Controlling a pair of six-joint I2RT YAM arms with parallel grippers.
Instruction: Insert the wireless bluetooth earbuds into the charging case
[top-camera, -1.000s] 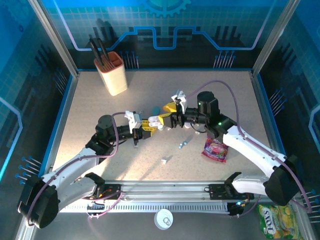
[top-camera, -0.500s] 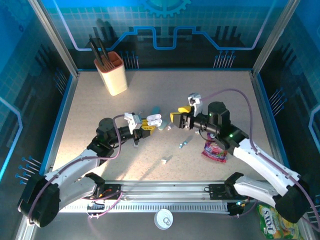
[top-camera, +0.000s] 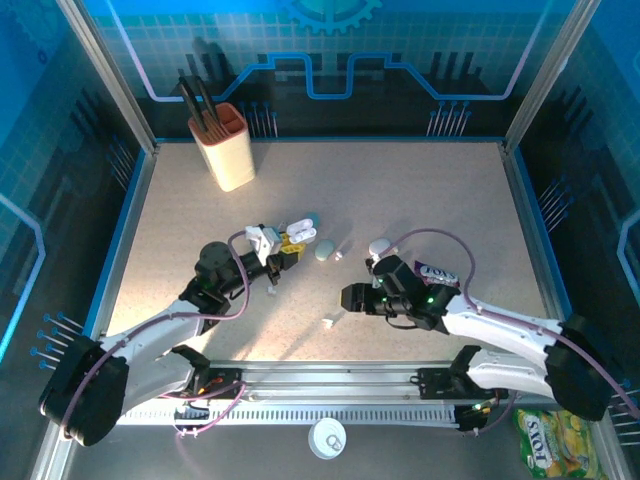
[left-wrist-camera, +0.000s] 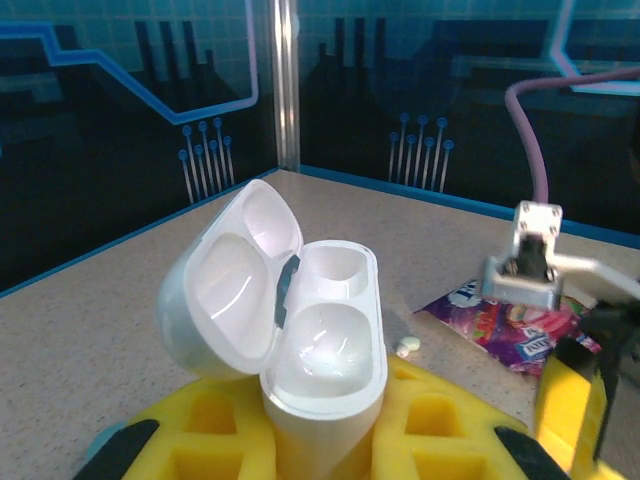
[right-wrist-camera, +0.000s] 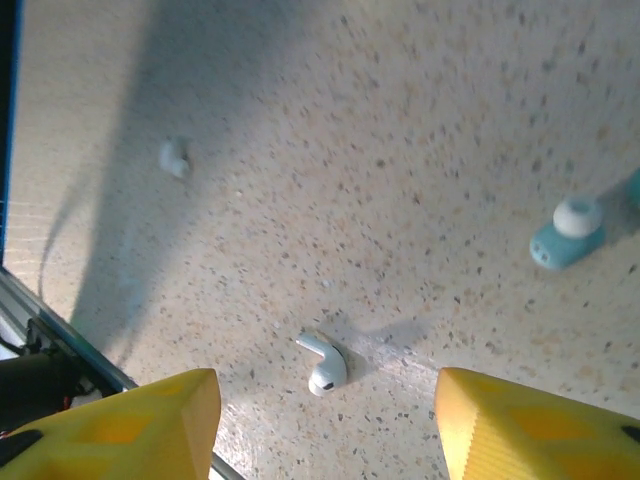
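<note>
My left gripper (top-camera: 291, 241) is shut on the white charging case (top-camera: 300, 232). In the left wrist view the case (left-wrist-camera: 322, 345) stands upright between the yellow fingers (left-wrist-camera: 448, 425) with its lid (left-wrist-camera: 232, 292) swung open and both wells bare. My right gripper (top-camera: 349, 297) hangs low, open, near the front of the table. A white earbud (right-wrist-camera: 322, 363) lies on the table between its spread yellow fingers (right-wrist-camera: 112, 428), touching neither; the same earbud (top-camera: 327, 323) shows from above. A second white earbud (right-wrist-camera: 175, 157) lies farther off, and a small bud (left-wrist-camera: 407, 347) lies beyond the case.
A grey-blue pebble case (top-camera: 322, 250) with a small white bud (top-camera: 340, 254) beside it lies mid-table. A purple candy bag (top-camera: 437, 270) sits partly under the right arm. A cream block of knives (top-camera: 227, 146) stands back left. The metal front rail (right-wrist-camera: 45, 322) runs close to the right gripper.
The right gripper left the case, swung toward the front edge and came down open over the loose earbud. The left gripper drew back slightly with the open case.
</note>
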